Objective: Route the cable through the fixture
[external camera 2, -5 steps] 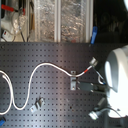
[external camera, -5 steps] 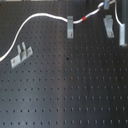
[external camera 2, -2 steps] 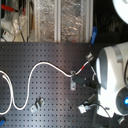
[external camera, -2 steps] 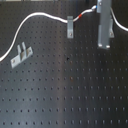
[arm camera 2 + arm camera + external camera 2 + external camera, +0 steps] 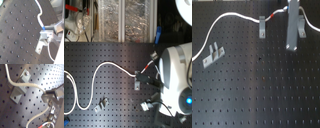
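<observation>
The white cable (image 5: 222,21) runs from the first exterior view's left, arcs up and passes a metal clip (image 5: 262,26). Its red band (image 5: 274,14) lies just beyond that clip. It also shows in the second exterior view (image 5: 106,64), looping toward a clip (image 5: 139,81). My gripper (image 5: 49,96) is shut on the cable, which enters and leaves at the fingertips in both wrist views. In the first wrist view the cable (image 5: 22,84) lies across a clip (image 5: 17,91). My long grey fingers (image 5: 292,30) stand between two clips.
More clips stand on the black perforated board: one at the first exterior view's left (image 5: 212,55) and one to the right of the fingers (image 5: 301,29). The white arm (image 5: 176,75) fills the second exterior view's right. Clutter (image 5: 109,20) lies behind the board.
My fingers have shifted slightly toward the first exterior view's left and now reach lower in that picture. The red band has barely moved.
</observation>
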